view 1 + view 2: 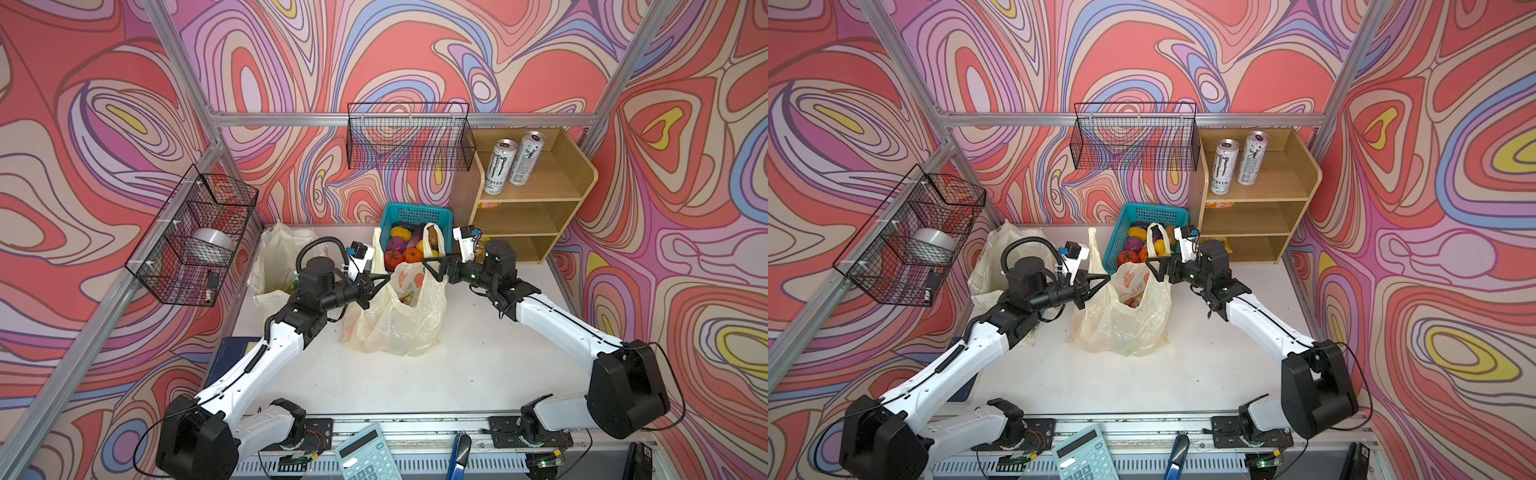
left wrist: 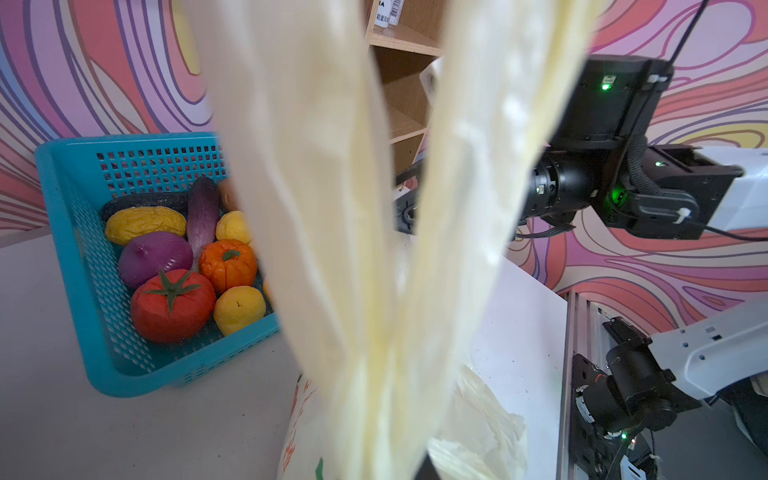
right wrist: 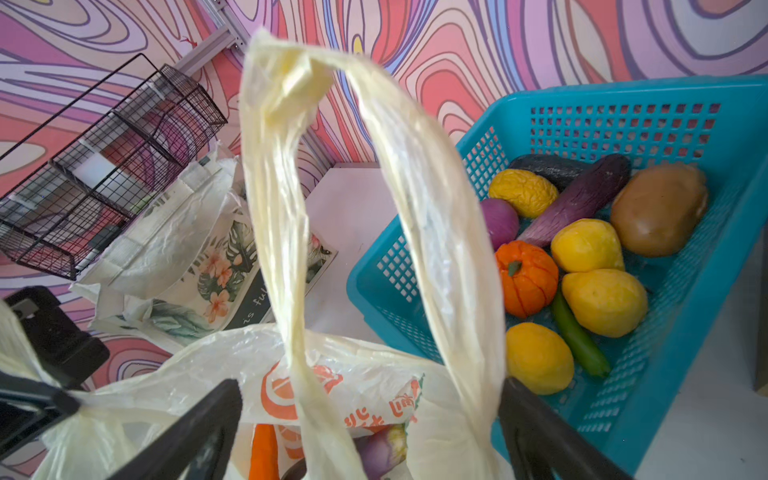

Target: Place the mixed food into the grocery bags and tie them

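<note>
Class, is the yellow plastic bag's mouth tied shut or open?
Open: the yellow plastic bag has an unknotted loop handle, and a carrot shows through its mouth.

The drink can (image 1: 1224, 166) reads "MONSTER"; the canvas tote (image 3: 187, 257) shows "is fu", cut off.

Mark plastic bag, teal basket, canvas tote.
plastic bag (image 1: 395, 328): in a top view, lower body
teal basket (image 1: 417, 214): in a top view, back wall
canvas tote (image 1: 275, 257): in a top view, side panel
</note>
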`<move>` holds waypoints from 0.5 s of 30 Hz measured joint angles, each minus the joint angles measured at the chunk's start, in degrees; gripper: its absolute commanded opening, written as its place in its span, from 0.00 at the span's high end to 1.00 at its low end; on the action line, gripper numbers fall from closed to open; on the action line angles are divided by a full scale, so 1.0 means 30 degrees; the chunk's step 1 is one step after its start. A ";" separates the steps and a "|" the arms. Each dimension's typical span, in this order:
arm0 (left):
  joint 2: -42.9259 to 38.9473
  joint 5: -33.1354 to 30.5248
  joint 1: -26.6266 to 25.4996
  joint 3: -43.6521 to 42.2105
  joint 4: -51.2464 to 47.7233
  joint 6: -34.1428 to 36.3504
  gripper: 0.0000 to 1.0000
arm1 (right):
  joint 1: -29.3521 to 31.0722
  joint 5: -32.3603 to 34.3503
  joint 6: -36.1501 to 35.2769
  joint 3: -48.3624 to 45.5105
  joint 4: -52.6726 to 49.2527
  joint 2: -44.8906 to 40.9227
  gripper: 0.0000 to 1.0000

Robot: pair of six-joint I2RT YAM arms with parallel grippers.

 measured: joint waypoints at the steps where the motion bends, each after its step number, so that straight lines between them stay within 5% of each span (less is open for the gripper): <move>1: 0.0000 0.0007 0.0000 0.0000 0.0000 0.0000 1.00 | -0.0007 -0.0124 -0.0015 -0.0029 0.0000 0.0087 0.02; 6: 0.0007 0.0066 0.0000 0.0000 0.0095 -0.0015 1.00 | -0.0007 -0.0357 -0.0080 -0.0175 0.0299 0.0627 0.06; 8: 0.0015 0.0066 0.0000 0.0000 0.0182 -0.0073 1.00 | -0.0007 -0.0488 -0.0036 -0.0175 0.0466 0.0947 0.14; 10: 0.0015 0.0066 0.0000 0.0000 0.0262 -0.0146 1.00 | -0.0007 -0.0583 0.0058 -0.0270 0.0656 0.1173 0.31; 15: 0.0036 0.0015 0.0000 0.0000 0.0408 -0.0357 1.00 | -0.0066 -0.0539 0.0175 -0.0503 0.0750 0.1253 0.94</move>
